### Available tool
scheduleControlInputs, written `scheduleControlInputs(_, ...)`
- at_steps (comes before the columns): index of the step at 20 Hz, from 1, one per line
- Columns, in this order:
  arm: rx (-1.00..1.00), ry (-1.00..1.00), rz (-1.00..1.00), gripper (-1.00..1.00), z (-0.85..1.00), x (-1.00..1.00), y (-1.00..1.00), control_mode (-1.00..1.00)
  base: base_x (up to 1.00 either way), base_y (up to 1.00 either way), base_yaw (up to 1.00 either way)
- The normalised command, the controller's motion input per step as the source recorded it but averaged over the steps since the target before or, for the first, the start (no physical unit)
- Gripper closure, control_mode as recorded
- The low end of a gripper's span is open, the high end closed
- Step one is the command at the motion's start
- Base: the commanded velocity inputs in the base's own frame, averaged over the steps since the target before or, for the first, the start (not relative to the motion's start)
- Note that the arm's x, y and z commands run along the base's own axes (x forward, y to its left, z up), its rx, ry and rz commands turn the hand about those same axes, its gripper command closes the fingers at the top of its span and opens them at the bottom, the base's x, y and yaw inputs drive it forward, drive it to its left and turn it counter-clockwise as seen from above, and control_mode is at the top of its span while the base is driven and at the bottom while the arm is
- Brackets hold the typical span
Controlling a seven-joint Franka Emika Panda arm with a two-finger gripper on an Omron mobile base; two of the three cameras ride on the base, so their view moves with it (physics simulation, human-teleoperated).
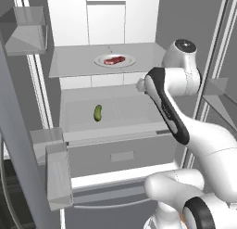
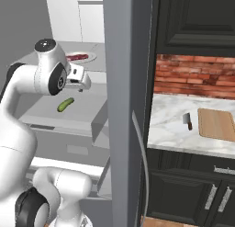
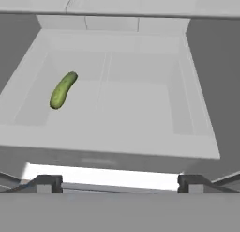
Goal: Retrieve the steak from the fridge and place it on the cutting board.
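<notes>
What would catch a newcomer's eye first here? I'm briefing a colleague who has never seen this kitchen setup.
Probably the red steak on a round white plate, on the upper shelf of the open fridge. Next, the green pickle lying alone on the shelf below, where the open gripper is looking. Off to the right, past the fridge door, a cleaver lies beside the tan cutting board on the marble counter.

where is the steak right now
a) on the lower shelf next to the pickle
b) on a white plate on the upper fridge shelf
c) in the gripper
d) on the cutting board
b: the steak lies on the white plate on the upper shelf of the fridge, a shelf above the pickle.
</notes>
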Motion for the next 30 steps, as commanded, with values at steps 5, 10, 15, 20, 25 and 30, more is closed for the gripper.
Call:
scheduleControlInputs(5,0.00,-0.26,-0.09,-1.00,0.87,0.00,0.68,-1.00,0.00,0.00,0.00)
scheduleControlInputs(10,0.00,0.00,-0.10,-1.00,0.49,0.11,0.27,-1.00,0.00,0.00,0.00)
scheduleControlInputs(15,0.00,0.03,-0.02,-1.00,0.30,0.31,0.00,-1.00,0.00,0.00,0.00)
scheduleControlInputs(20,0.00,0.00,-0.02,-1.00,0.00,0.59,0.00,-1.00,0.00,0.00,0.00)
scheduleControlInputs(25,0.00,0.07,-0.04,-1.00,0.00,0.74,0.09,-1.00,0.00,0.00,0.00)
scheduleControlInputs(30,0.00,0.07,-0.04,-1.00,0.00,0.76,0.43,-1.00,0.00,0.00,0.00)
